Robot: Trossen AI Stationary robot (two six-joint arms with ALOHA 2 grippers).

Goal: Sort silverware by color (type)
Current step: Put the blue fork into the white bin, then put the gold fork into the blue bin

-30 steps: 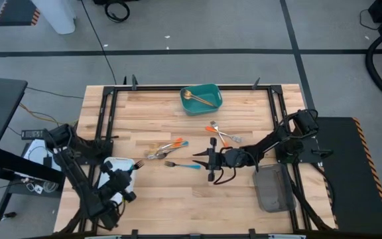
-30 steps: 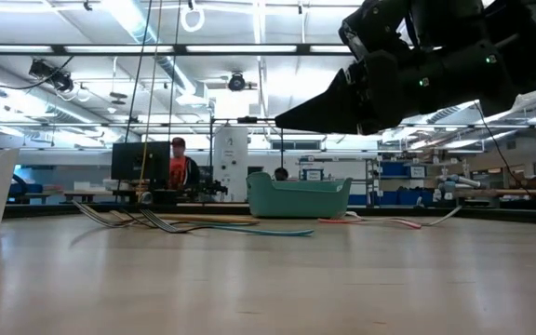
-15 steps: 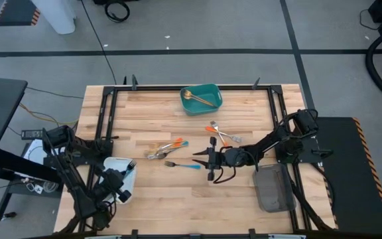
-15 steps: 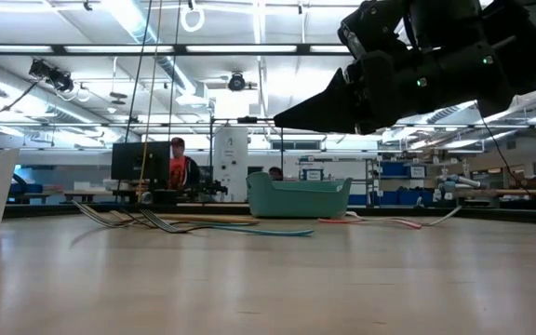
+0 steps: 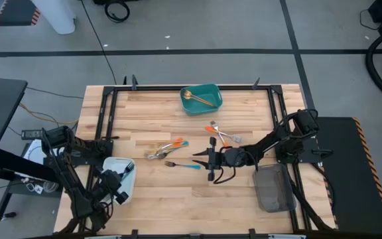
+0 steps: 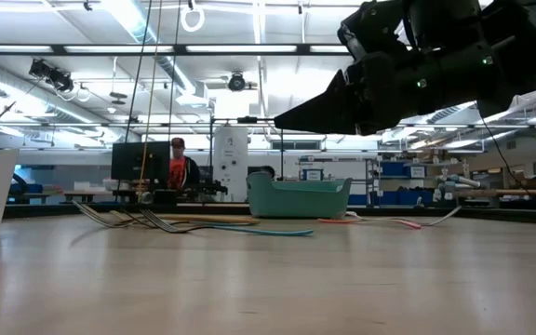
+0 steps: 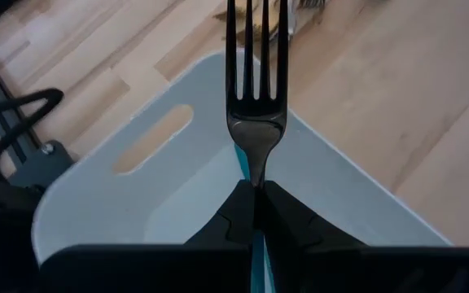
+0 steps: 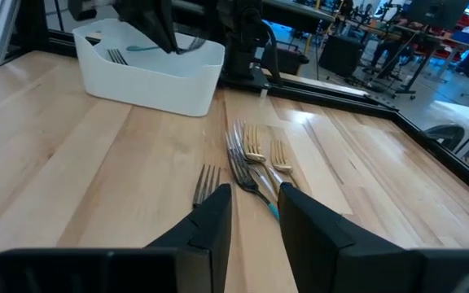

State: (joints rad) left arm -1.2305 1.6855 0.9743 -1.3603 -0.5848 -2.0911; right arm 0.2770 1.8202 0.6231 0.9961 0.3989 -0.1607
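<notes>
My left gripper point(image 7: 255, 213) is over the white tray point(image 5: 126, 188) at the table's near left, shut on a teal-handled fork point(image 7: 256, 114). My right gripper point(image 5: 206, 161) hovers open above mid-table, its fingers pointing at a teal-handled fork point(image 5: 182, 164) that lies flat on the wood. Beyond that fork lies a pile of gold, teal and orange silverware point(image 5: 165, 149), also visible in the right wrist view point(image 8: 251, 159). Two orange-handled pieces point(image 5: 221, 133) lie crossed farther back. Gold pieces rest in the teal tray point(image 5: 202, 98). My left gripper pinches the fork's neck point(image 7: 256, 175), just behind the head, between its two fingers. The fingers lie along the fork, with the teal handle point(image 7: 256, 244) running back between them. The tines point away over the white tray, and the fork is held about level, inside the tray's outline.
A grey tray point(image 5: 271, 188) sits at the table's near right, beside my right arm. A black frame point(image 5: 105, 113) runs along the table's edges. Bare wood lies near the front edge, between the white and grey trays. A person point(image 6: 177, 166) sits far behind the table.
My left gripper, still shut on the fork, has drawn back toward the table's near left corner. The fork's tines, which stuck out past the white tray's far edge, now lie over the tray.
</notes>
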